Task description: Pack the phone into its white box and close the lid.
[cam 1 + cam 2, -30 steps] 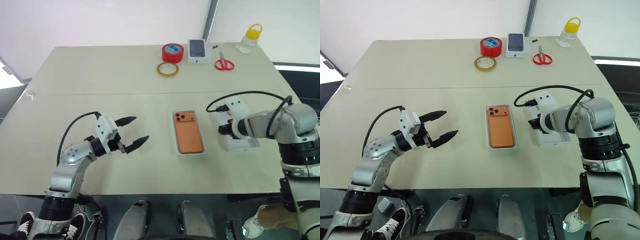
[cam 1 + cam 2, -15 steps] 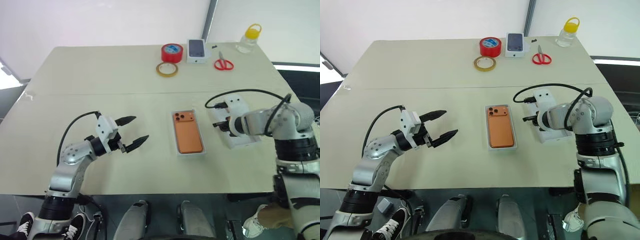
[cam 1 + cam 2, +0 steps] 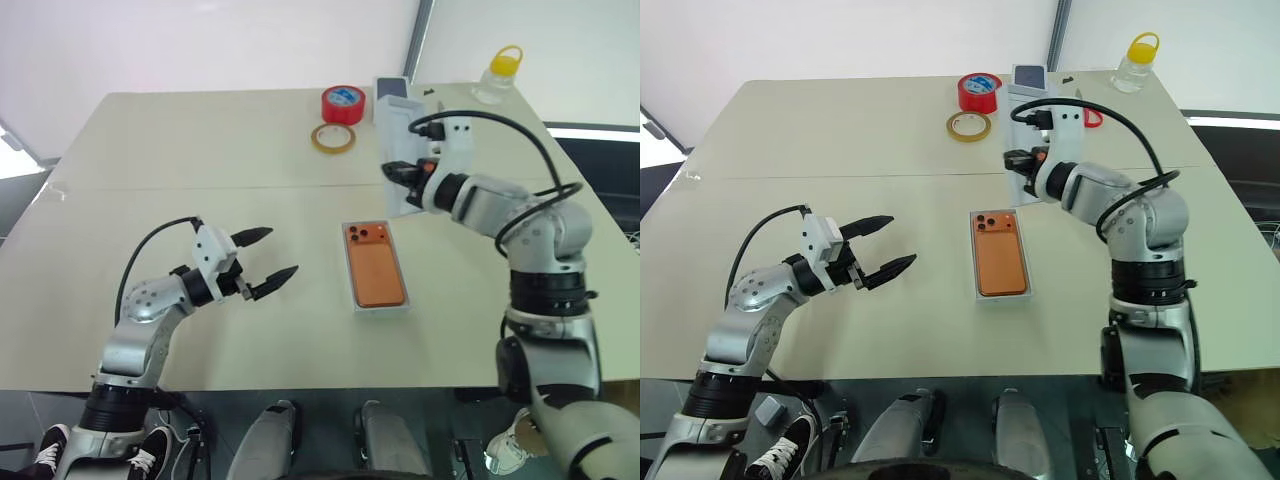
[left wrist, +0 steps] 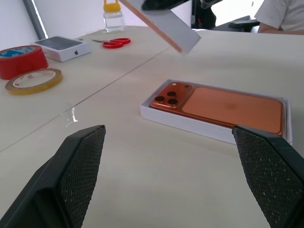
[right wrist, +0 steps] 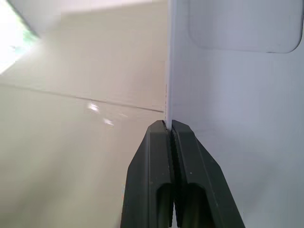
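Right pincer [image 5: 170,130] clamps plain white lid [image 5: 237,95]; no writing legible.

The lid [image 3: 397,150] held up over the table [image 3: 200,160] covers most of the small carton [image 3: 1029,73] at the far edge; only its top end shows. The right gripper hides the scissors [image 3: 1092,117] but for a sliver of red handle. The lid runs off the right wrist picture, so its far side cannot be seen there. The right gripper [image 5: 168,130] pinches the lid's wall, whose gripped edge is hidden between the fingers. The carton's print is too small to read. The bottle [image 3: 497,78] at the far right corner is hazy.
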Motion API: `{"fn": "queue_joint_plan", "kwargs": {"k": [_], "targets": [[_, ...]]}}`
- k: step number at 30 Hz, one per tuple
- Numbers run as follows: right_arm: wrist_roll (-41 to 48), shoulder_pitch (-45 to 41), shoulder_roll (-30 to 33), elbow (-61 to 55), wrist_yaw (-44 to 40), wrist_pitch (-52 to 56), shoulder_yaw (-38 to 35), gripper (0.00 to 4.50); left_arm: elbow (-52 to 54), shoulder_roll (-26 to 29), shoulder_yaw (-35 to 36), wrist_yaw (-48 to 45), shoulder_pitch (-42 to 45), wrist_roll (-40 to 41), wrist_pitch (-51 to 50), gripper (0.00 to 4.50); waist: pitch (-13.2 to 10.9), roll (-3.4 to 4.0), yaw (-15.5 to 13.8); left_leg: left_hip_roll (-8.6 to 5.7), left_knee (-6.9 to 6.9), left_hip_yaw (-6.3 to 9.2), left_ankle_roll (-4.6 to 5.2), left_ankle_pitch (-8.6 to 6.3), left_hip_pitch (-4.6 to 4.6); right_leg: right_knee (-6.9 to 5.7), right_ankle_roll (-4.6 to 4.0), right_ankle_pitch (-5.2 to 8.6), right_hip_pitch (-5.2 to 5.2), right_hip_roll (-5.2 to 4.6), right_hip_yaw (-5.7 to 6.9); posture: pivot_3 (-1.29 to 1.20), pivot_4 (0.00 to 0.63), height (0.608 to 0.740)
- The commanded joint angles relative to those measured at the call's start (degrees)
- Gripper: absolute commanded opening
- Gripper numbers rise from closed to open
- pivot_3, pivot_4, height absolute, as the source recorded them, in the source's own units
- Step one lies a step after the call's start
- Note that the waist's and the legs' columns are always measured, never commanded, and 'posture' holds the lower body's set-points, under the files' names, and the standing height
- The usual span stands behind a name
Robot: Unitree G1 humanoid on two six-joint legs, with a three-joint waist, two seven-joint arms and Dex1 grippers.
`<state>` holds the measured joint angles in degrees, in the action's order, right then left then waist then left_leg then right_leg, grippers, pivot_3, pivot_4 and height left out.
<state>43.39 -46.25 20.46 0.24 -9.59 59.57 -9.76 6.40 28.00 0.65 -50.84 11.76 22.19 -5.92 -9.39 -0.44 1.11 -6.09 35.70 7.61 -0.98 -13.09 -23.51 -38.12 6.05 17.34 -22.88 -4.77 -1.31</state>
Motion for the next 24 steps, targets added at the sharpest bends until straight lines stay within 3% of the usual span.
{"fn": "queue_joint_plan", "kwargs": {"k": [1, 4, 6, 9, 16, 19, 22, 24], "targets": [[5.3, 0.3, -3.0, -4.1, -1.7, -0.6, -4.5, 0.03, 1.0, 0.9, 1.0, -0.2, 0.7, 0.5, -0.4, 4.5, 0.0, 0.0, -0.1, 0.0, 0.0, 0.0, -0.03, 0.01, 0.0, 0.0, -0.02, -0.01, -0.01, 0.0, -0.01, 0.0, 0.15, 0.74], [9.9, 3.2, -4.6, -9.4, -2.3, 3.8, -4.0, 0.03, 1.7, 1.2, 1.6, -0.1, 0.9, 1.3, -1.3, 4.5, 0.0, 0.01, -0.3, -0.01, -0.02, 0.02, -0.03, 0.01, 0.0, 0.02, -0.04, -0.02, -0.01, -0.01, -0.01, 0.0, 0.15, 0.74], [19.0, 3.6, -7.7, -9.0, -0.5, 7.3, -8.2, 0.03, 1.9, 1.3, 2.0, -0.1, 1.0, 1.7, -1.6, 4.5, 0.0, 0.01, -0.1, -0.01, -0.06, 0.02, -0.03, 0.01, 0.0, 0.04, -0.04, -0.02, -0.03, -0.01, -0.02, 0.0, 0.15, 0.74], [41.2, 5.8, -10.2, -7.3, 7.5, 12.4, -10.4, 0.03, 1.8, 0.9, 2.7, 0.6, 1.9, 2.9, -2.7, 4.5, 0.0, 0.04, -0.1, 0.01, -0.08, 0.03, -0.05, 0.03, 0.0, 0.01, -0.07, -0.04, -0.06, -0.01, -0.04, 0.0, 0.15, 0.74], [66.0, 14.6, -5.3, -10.0, 24.3, 8.0, 0.0, 0.03, 3.6, -0.8, 2.3, 3.4, 2.0, 3.8, -5.3, 4.5, 0.0, 0.04, -0.1, -0.01, -0.08, 0.02, -0.04, 0.03, 0.0, 0.04, -0.08, -0.04, -0.04, -0.04, -0.05, 0.0, 0.15, 0.74], [68.1, 18.2, -0.9, -12.3, 25.3, 8.6, 5.5, 0.03, 4.3, -1.4, 2.1, 3.7, 1.6, 4.2, -6.3, 4.5, 0.0, 0.04, 0.0, 0.01, -0.08, 0.02, -0.04, 0.03, 0.0, 0.04, -0.08, -0.03, -0.04, -0.02, -0.04, 0.0, 0.15, 0.74], [67.3, 19.3, 0.8, -11.7, 26.8, 5.6, 8.2, 0.0, 4.9, -1.6, 1.8, 3.5, 1.0, 5.4, -8.2, 3.66, 0.0, 0.04, 0.1, 0.02, -0.08, 0.02, -0.04, 0.03, 0.0, 0.04, -0.08, -0.03, -0.03, -0.01, -0.04, 0.0, 0.15, 0.74], [68.4, 18.8, 0.7, -10.3, 27.5, 3.3, 8.8, 0.0, 5.4, -1.7, 1.3, 3.6, 0.5, 5.0, -8.1, 2.75, 0.0, 0.04, 0.1, 0.03, -0.08, 0.02, -0.03, 0.03, 0.0, 0.04, -0.08, -0.03, -0.03, 0.0, -0.04, 0.0, 0.15, 0.74]]}}
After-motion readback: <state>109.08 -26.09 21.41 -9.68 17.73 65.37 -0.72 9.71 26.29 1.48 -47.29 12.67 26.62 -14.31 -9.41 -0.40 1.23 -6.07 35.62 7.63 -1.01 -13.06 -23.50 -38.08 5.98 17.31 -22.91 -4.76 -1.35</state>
